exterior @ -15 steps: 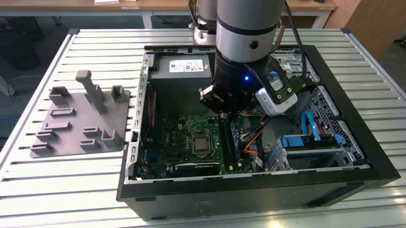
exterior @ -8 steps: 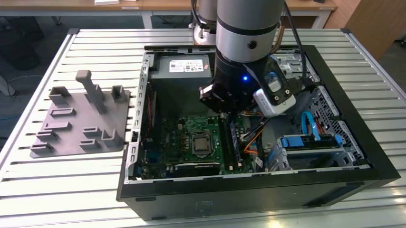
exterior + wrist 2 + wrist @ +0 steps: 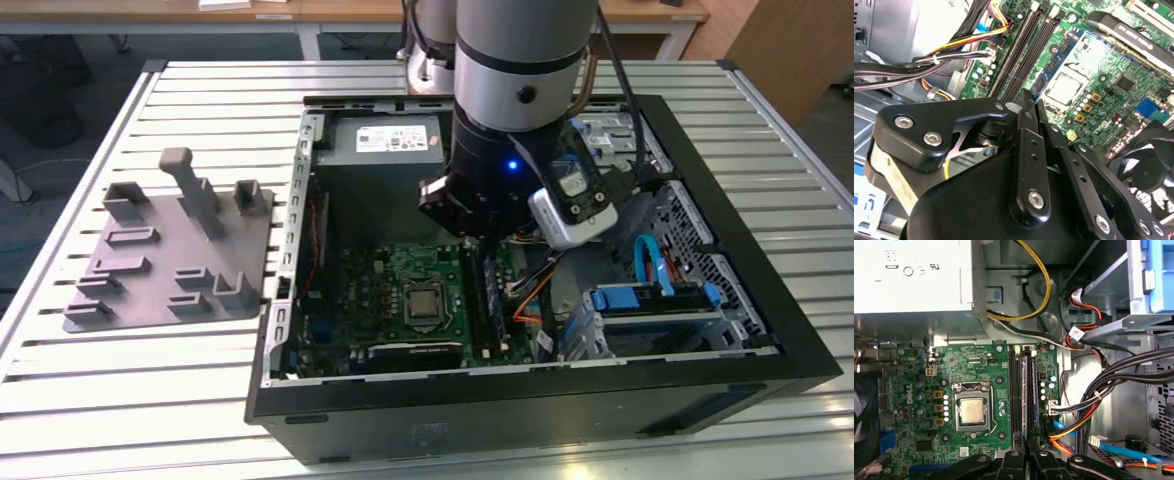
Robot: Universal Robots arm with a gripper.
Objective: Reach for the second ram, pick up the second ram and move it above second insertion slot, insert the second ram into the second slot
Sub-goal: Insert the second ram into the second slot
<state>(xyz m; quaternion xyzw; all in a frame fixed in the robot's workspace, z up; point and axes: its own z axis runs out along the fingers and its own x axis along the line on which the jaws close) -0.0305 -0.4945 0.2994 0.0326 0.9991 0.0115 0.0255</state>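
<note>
Looking across the slatted metal table [image 3: 107, 380], we saw the open computer case [image 3: 534, 400] with the gripper [image 3: 1026, 450] lowered over its green motherboard [image 3: 909, 380]. Its fingers seemed drawn together on a ram stick. The stick [image 3: 1030, 390] was held above the slots; we could not tell whether it was the second ram. A grey fixture tray [image 3: 174, 250] lay just beside the case, desks behind.

Cable bundle [image 3: 1104, 395] crowds one side of the memory slots [image 3: 1021, 390].
</note>
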